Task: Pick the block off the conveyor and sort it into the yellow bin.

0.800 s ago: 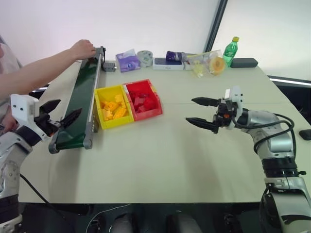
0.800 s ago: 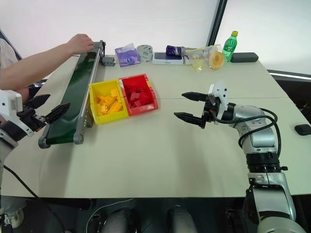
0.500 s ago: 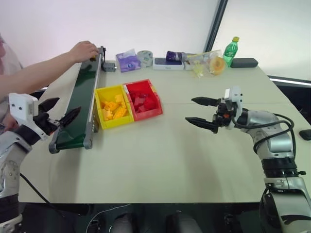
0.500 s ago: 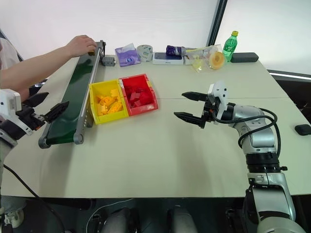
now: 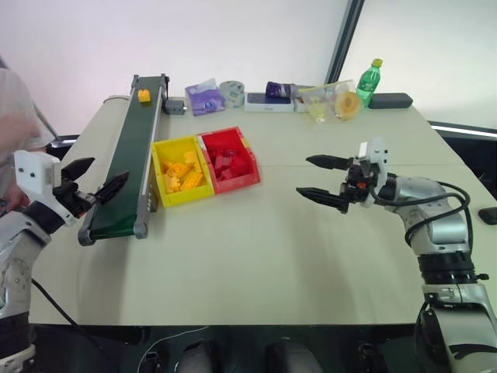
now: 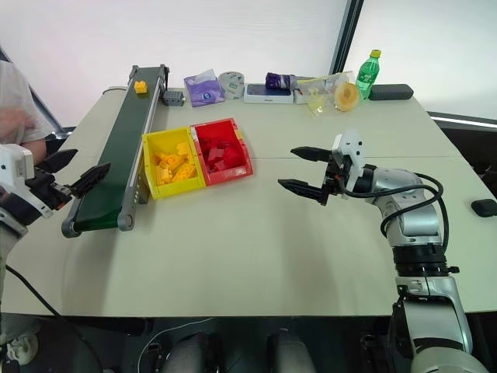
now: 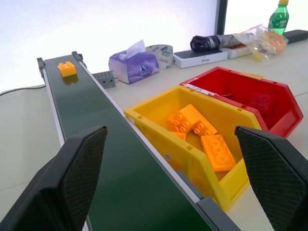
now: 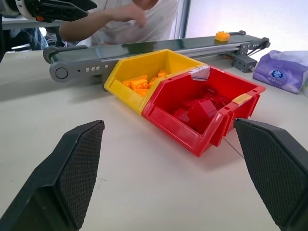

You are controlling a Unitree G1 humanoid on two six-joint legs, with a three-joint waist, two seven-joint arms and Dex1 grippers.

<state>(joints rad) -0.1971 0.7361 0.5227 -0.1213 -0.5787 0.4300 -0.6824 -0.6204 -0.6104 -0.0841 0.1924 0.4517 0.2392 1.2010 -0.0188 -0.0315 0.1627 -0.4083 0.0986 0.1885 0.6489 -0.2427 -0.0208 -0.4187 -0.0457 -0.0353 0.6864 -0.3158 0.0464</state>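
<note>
One block (image 5: 144, 95), small and yellow-orange, now sits alone on the far end of the conveyor (image 5: 130, 159), on the dark green belt between the grey side rails. A moment ago a person's hand covered that very spot; the hand has since pulled back off the belt, leaving the block bare, and the person (image 6: 17, 109) now shows only at the left edge, behind the left arm. Nothing touches the block, and both grippers are well apart from it.

Beside the conveyor's right rail, about halfway along, stands the yellow bin (image 5: 181, 171), holding a heap of yellow bricks (image 7: 199, 134). Touching its right wall is the red bin (image 5: 228, 159) with red bricks inside.

At the near end of the conveyor the left gripper (image 5: 95, 180) hovers with its two black fingers spread wide, holding nothing, in the same place as before. Out over the bare table (image 5: 256, 256), right of the bins, the right gripper (image 5: 318, 179) points toward them, its fingers likewise parted and empty, and it has not shifted either.

Along the table's far edge lie a purple tissue pack (image 5: 204, 98) and a green bottle (image 5: 369, 81), unchanged.
</note>
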